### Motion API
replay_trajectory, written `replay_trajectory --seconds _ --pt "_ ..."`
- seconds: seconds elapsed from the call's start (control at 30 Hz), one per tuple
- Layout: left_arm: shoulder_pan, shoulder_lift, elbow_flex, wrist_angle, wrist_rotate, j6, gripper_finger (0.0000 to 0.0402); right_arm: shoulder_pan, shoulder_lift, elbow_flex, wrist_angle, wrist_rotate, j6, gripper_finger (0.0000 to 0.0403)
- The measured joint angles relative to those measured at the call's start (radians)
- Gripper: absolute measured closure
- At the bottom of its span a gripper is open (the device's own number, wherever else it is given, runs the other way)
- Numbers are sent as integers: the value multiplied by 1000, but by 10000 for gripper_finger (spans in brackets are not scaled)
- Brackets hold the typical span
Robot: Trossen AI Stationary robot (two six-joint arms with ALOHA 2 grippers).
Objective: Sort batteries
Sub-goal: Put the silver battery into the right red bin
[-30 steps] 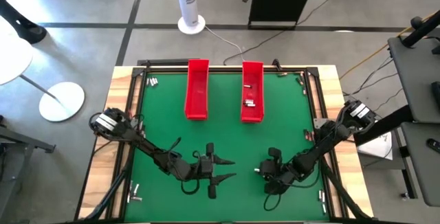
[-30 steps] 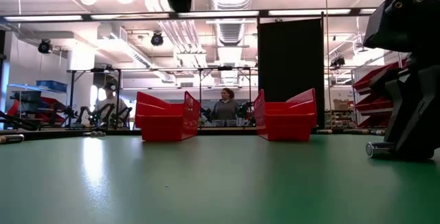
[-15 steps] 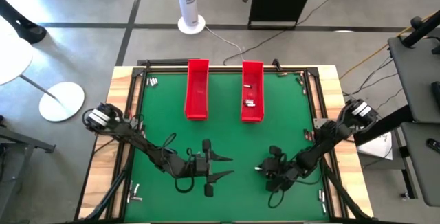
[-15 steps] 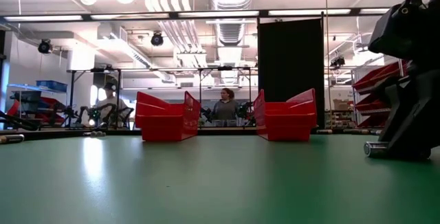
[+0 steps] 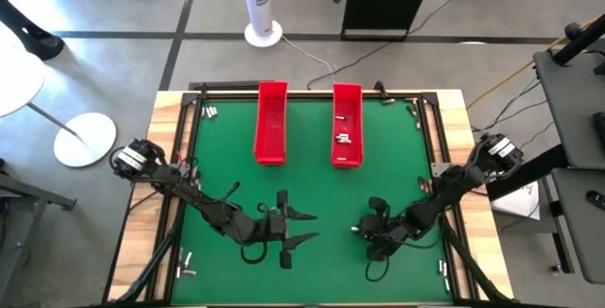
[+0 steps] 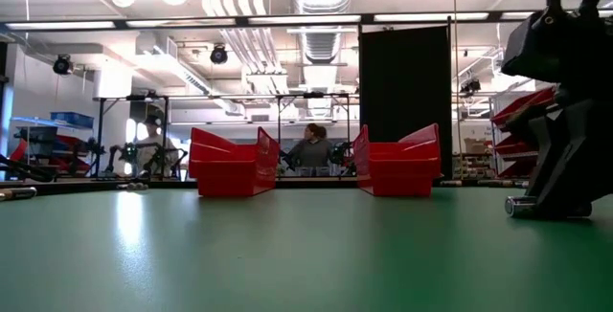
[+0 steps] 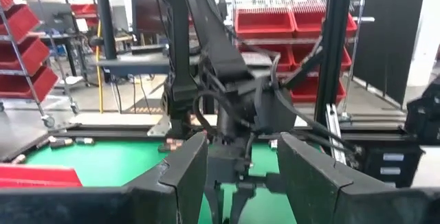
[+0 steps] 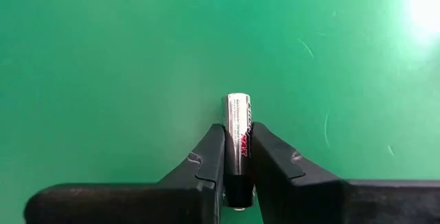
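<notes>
The green table (image 5: 312, 195) carries two long red trays: the left tray (image 5: 271, 124) and the right tray (image 5: 346, 126), which holds a few small batteries (image 5: 343, 139). The left gripper (image 5: 304, 229) hovers near the table's front middle with its jaws spread and nothing between them. The right gripper (image 8: 237, 162) is clenched on one battery (image 8: 238, 133), a slim silvery cylinder with red-and-black lettering and a dark end, lying on the green surface at front right.

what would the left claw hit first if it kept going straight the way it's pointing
Most likely the right claw, which stands directly ahead of the open left claw in the left wrist view and is closed on a battery. How far off it is cannot be judged.
</notes>
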State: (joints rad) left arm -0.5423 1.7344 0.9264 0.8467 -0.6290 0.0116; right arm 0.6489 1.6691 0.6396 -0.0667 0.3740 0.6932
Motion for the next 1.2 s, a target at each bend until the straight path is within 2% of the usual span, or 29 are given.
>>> replay_trajectory --seconds 0.13,0.43,0.63,0.8,0.97,1.2 --pt "0 0 0 -35 -6 -10 244 -20 2 88 -141 -22 -64 360" --pt "2 -1 0 -200 -90 -112 244 -114 8 299 -464 -34 -273 357" --pt "2 -2 0 -313 -95 -209 244 -223 6 436 -584 -27 -446 361" --pt "4 -2 0 -412 -119 -290 244 -340 4 548 -652 21 -622 355" --pt "4 -2 0 -472 -123 -353 244 -474 3 615 -729 28 -729 358" --pt "4 -2 0 -508 -122 -372 244 -598 -6 632 -872 8 -742 355"
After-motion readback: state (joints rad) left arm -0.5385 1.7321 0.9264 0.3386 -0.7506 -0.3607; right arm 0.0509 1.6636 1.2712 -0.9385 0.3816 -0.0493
